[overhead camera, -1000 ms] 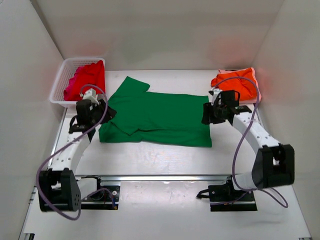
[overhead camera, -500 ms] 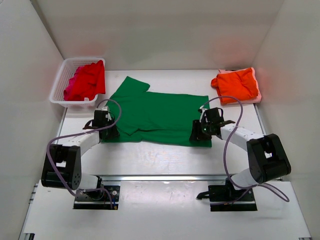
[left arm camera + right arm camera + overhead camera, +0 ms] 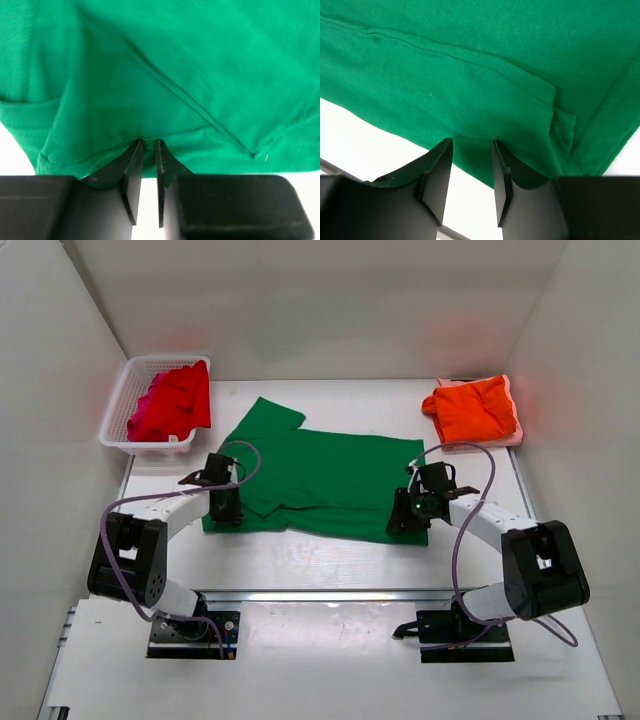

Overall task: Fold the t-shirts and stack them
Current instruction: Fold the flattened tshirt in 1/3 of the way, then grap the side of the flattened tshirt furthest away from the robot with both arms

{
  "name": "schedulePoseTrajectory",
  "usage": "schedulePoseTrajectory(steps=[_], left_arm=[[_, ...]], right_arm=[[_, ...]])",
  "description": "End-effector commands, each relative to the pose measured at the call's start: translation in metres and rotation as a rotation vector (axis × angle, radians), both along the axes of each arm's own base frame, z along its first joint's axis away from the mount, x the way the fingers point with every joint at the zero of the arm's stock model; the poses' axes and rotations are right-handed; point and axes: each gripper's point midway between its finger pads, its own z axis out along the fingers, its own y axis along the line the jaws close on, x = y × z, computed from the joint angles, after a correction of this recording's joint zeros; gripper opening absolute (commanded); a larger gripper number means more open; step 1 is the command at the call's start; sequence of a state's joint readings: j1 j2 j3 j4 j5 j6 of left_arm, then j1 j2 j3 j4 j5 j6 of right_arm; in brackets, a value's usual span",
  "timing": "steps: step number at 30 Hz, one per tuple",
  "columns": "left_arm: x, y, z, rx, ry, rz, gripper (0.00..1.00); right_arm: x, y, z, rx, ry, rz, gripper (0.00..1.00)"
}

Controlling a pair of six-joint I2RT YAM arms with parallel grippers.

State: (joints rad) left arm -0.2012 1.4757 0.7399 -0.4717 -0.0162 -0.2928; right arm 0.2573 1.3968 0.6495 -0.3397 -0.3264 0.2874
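A green t-shirt (image 3: 330,475) lies spread flat across the middle of the white table (image 3: 330,565), its hem to the right and one sleeve pointing toward the far-left corner. The other sleeve is turned in over the body near the shirt's near-left corner.

In the far-left corner a white basket (image 3: 118,400) holds bunched red and magenta shirts (image 3: 175,400). A folded orange t-shirt (image 3: 475,410) sits in the far-right corner. Both are well apart from the green one, and nothing lies on top of it.

The left gripper (image 3: 226,510) is down at the shirt's near-left corner. The left wrist view shows its fingers (image 3: 134,162) drawn almost together on the cloth's near edge, which puckers at the tips.

The right gripper (image 3: 405,523) sits at the near-right corner, by the hem. Seen from the right wrist, its fingers (image 3: 440,167) stand apart with a clear gap, and the green edge runs between the tips, close to the corner seam. Both arms reach low over the table.
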Motion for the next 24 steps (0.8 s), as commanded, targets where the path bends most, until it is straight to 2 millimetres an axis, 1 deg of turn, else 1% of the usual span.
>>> schedulePoseTrajectory(steps=[1,2,3,4,5,6,7,8,9,11,12,13,14,15,17,18,19,20,21,22,23,24], left_arm=[[-0.07,-0.022,-0.018,0.012,0.224,-0.144,0.25],[-0.069,-0.03,-0.016,-0.012,0.226,-0.161,0.26],[-0.077,-0.038,-0.013,-0.044,0.254,-0.186,0.26],[-0.101,-0.043,-0.013,-0.136,0.408,-0.194,0.24],[-0.105,-0.042,-0.012,-0.134,0.426,-0.19,0.22],[-0.115,-0.042,-0.01,-0.151,0.465,-0.209,0.19],[-0.118,-0.04,-0.007,-0.152,0.471,-0.218,0.19],[-0.122,-0.037,-0.004,-0.131,0.47,-0.226,0.17],[-0.121,-0.036,0.003,-0.14,0.441,-0.22,0.16],[-0.118,-0.032,0.015,-0.154,0.39,-0.195,0.16],[-0.115,-0.027,0.024,-0.16,0.36,-0.177,0.16],[-0.109,-0.024,0.033,-0.156,0.316,-0.18,0.16],[-0.107,-0.017,0.039,-0.145,0.307,-0.154,0.17],[-0.105,-0.013,0.048,-0.147,0.292,-0.156,0.17],[-0.091,-0.009,0.068,-0.147,0.241,-0.158,0.16],[-0.09,-0.009,0.074,-0.152,0.233,-0.152,0.17],[-0.083,-0.014,0.087,-0.177,0.195,-0.169,0.16],[-0.079,-0.016,0.093,-0.184,0.175,-0.153,0.16],[-0.064,-0.019,0.107,-0.198,0.109,-0.149,0.16],[-0.048,-0.024,0.124,-0.222,0.04,-0.137,0.16],[-0.035,-0.028,0.138,-0.235,-0.014,-0.13,0.16],[-0.019,-0.028,0.144,-0.244,-0.057,-0.116,0.17]], right_arm=[[-0.047,-0.02,-0.021,-0.077,0.169,0.016,0.35],[-0.049,-0.021,-0.02,-0.074,0.18,0.023,0.36],[-0.054,-0.025,-0.022,-0.088,0.204,0.022,0.35],[-0.054,-0.029,-0.016,-0.1,0.199,0.03,0.35],[-0.053,-0.029,-0.015,-0.1,0.195,0.03,0.35],[-0.05,-0.031,-0.012,-0.104,0.189,0.024,0.36],[-0.052,-0.03,-0.01,-0.092,0.198,0.024,0.36],[-0.047,-0.03,-0.005,-0.088,0.187,0.02,0.35],[-0.045,-0.03,-0.002,-0.082,0.181,0.028,0.35],[-0.037,-0.037,0.009,-0.099,0.166,0.006,0.36],[-0.033,-0.036,0.014,-0.097,0.159,0.017,0.36],[-0.035,-0.044,0.014,-0.131,0.169,0.018,0.36],[-0.033,-0.05,0.019,-0.147,0.169,0.02,0.37],[-0.031,-0.053,0.021,-0.158,0.169,0.026,0.36],[-0.026,-0.064,0.03,-0.18,0.16,0.033,0.36],[-0.021,-0.067,0.037,-0.185,0.145,0.039,0.37],[-0.022,-0.071,0.038,-0.193,0.146,0.033,0.37],[-0.013,-0.072,0.049,-0.189,0.114,0.038,0.37],[-0.001,-0.071,0.065,-0.183,0.055,0.037,0.37],[0.005,-0.073,0.073,-0.182,0.028,0.023,0.37],[0.021,-0.074,0.089,-0.187,-0.038,0.015,0.38],[0.034,-0.076,0.1,-0.197,-0.082,-0.007,0.39]])
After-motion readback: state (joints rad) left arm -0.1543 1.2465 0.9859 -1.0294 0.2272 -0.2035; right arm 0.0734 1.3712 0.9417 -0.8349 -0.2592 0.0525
